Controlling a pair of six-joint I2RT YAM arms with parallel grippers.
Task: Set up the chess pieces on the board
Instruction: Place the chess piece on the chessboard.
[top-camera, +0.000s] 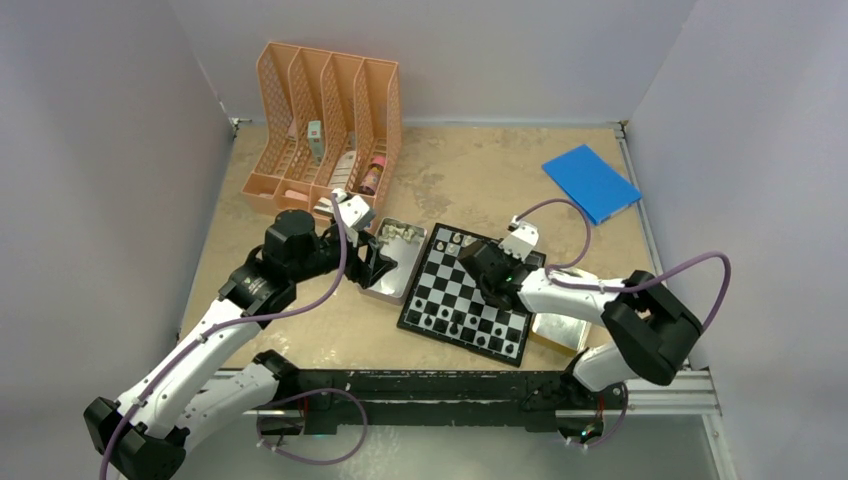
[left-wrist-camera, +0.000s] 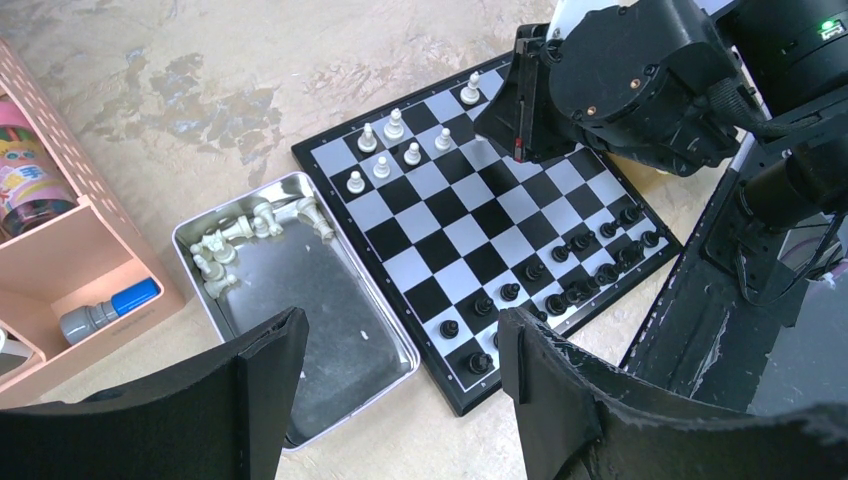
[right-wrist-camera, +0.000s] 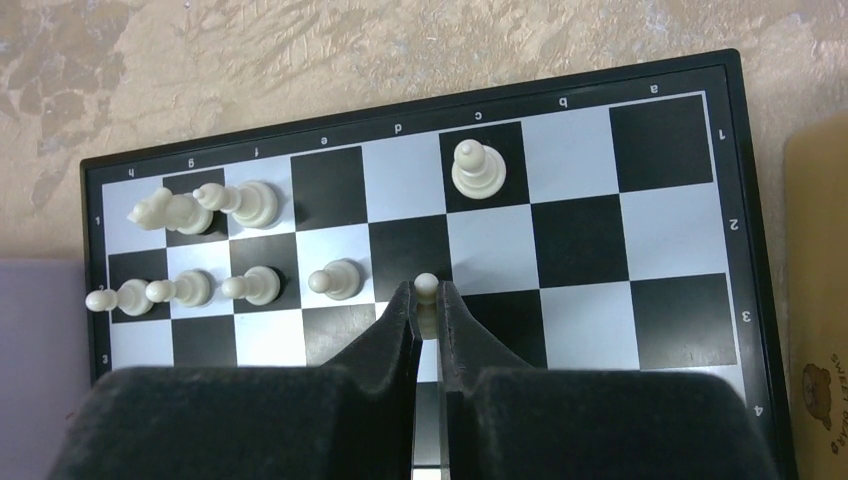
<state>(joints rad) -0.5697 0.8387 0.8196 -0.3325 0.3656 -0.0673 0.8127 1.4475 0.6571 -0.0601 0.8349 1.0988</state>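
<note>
The checkered board (top-camera: 470, 290) lies mid-table; it also shows in the left wrist view (left-wrist-camera: 480, 225) and the right wrist view (right-wrist-camera: 660, 240). My right gripper (right-wrist-camera: 427, 295) is shut on a white pawn (right-wrist-camera: 427, 287) over the board's white side, next to a row of white pawns (right-wrist-camera: 335, 279). A white bishop (right-wrist-camera: 478, 168) shares the back rank with two other white pieces. Black pieces (left-wrist-camera: 585, 260) fill the near rows. My left gripper (left-wrist-camera: 400, 360) is open and empty above the metal tin (left-wrist-camera: 300, 310), which holds several white pieces (left-wrist-camera: 240, 235) at its far end.
A peach file organizer (top-camera: 325, 125) stands at the back left. A blue pad (top-camera: 590, 182) lies at the back right. A second tin (top-camera: 558, 332) sits right of the board under the right arm.
</note>
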